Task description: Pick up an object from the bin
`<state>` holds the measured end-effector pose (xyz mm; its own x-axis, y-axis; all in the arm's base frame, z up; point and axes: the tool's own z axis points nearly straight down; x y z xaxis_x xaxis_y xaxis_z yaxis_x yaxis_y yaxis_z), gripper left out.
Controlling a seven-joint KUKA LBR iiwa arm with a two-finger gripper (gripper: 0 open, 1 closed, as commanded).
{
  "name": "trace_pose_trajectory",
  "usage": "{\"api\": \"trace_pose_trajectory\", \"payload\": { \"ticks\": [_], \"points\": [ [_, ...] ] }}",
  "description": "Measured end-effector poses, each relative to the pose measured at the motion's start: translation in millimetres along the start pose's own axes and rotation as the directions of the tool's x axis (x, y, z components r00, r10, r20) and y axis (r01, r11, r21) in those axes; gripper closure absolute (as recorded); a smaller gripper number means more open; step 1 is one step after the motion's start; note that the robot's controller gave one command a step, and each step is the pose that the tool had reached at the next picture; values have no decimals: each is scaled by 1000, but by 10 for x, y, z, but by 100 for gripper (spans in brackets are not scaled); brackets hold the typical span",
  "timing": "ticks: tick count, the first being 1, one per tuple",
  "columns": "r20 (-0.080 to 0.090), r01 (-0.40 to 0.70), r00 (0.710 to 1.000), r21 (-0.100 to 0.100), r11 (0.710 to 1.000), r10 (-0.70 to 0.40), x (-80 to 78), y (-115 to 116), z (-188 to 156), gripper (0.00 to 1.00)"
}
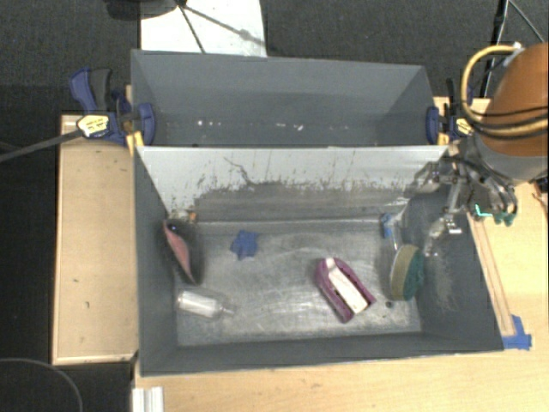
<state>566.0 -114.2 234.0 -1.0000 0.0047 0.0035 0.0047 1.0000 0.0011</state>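
Step in hand: approach, nothing lifted yet. Gripper (437,234) hangs by the right wall of the bin (283,354); released or clenched, cannot tell. Nearest thing: a green-and-tan disc (405,273) on edge by that wall, just toward the front edge from the claw (a small blue piece (388,224) is also close). Next move, as I judge it: descend and straddle the disc's thin rim.

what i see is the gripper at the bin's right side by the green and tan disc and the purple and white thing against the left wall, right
One thing is off. In the camera view the purple and white thing lies mid-floor toward the front, not against the left wall. The gripper is at the right side of the bin by the green and tan disc.
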Motion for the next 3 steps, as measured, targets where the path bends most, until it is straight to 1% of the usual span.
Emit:
{"api": "trace_pose_trajectory", "payload": {
  "ticks": [1, 2, 3],
  "points": [
    [-5, -111, 994, -1, 994, 111, 594, 351, 1234, 0],
    [9, -21, 1000, 0, 1000, 21, 536, 1075, 1598, 0],
    [10, 181, 983, 1, 983, -181, 174, 659, 1611, 0]
  ]
}}
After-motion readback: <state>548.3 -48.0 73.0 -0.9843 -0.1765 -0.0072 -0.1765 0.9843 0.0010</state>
